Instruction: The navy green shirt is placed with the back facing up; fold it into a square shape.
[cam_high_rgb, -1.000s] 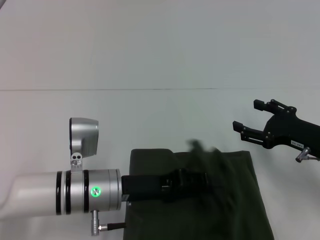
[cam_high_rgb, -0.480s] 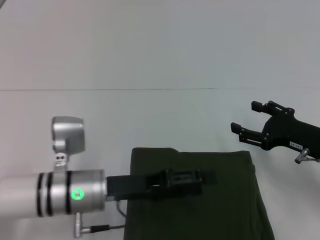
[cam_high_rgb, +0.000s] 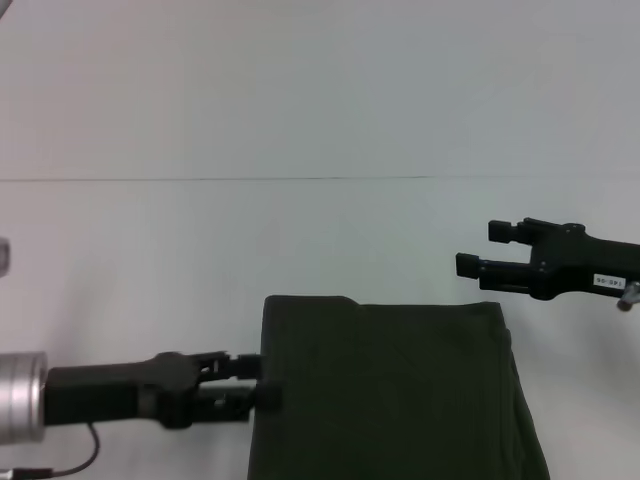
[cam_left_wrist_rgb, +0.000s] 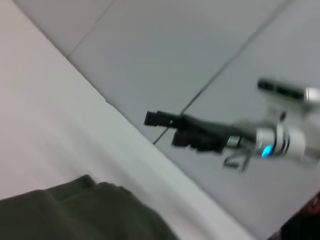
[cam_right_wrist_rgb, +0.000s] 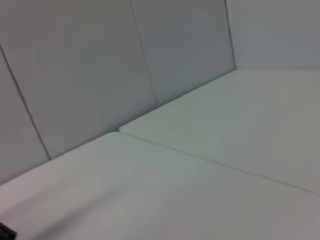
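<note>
The navy green shirt lies folded on the white desk, a tidy dark block with straight edges, sitting at about six o'clock in the head view and running off the near edge. Its top edge is flat, with a small step near the eleven o'clock corner, and a layered fold shows down its three o'clock side.

Left end effector comes in low from nine o'clock, arm stretched level over the desk, tips right at the shirt's nine o'clock edge. Its two black fingers are spread wide, and nothing is caught between them; whether the tips actually touch the cloth cannot be told.

Right end effector hangs at about three o'clock, up off the shirt's one o'clock corner and apart from it, fingers spread wide and empty. The left wrist view catches it too, across pale desk from a rounded fold of the shirt. The right wrist view shows only bare desk and wall.
</note>
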